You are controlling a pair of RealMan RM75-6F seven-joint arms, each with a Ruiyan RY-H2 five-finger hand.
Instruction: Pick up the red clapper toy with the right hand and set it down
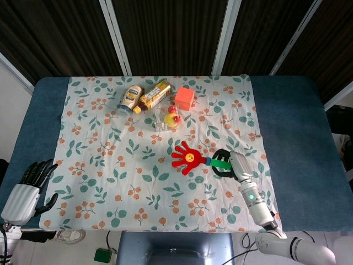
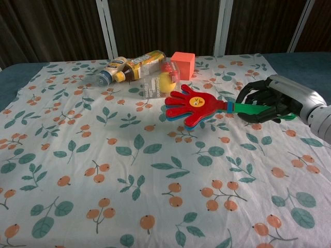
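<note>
While right hand (image 2: pixel 271 101) fingers wrap green handle, red clapper toy (image 2: pixel 194 107) held above cloth.

We see a matt printed cloth (image 2: pixel 93 155) with soft creases, spread over a table (image 1: pixel 298 132) whose blue top looks matt and slightly fuzzy, like felt. The clapper (image 2: pixel 192 106) looks like smooth, glossy plastic, its red palm and green handle alike. The right hand (image 2: pixel 269 98) gripping it has dark, matt fingers and a silvery, satin-finished back that looks like metal or painted plastic. The left hand (image 1: pixel 27 185) shows the same dark fingers and pale, smooth shell. We take the two bottles (image 2: pixel 132 66) for shiny plastic with glossy labels. The orange cube (image 2: pixel 182 64) looks matt and smooth. The clear box (image 2: pixel 161 82) beside it is glossy, transparent plastic.
</note>
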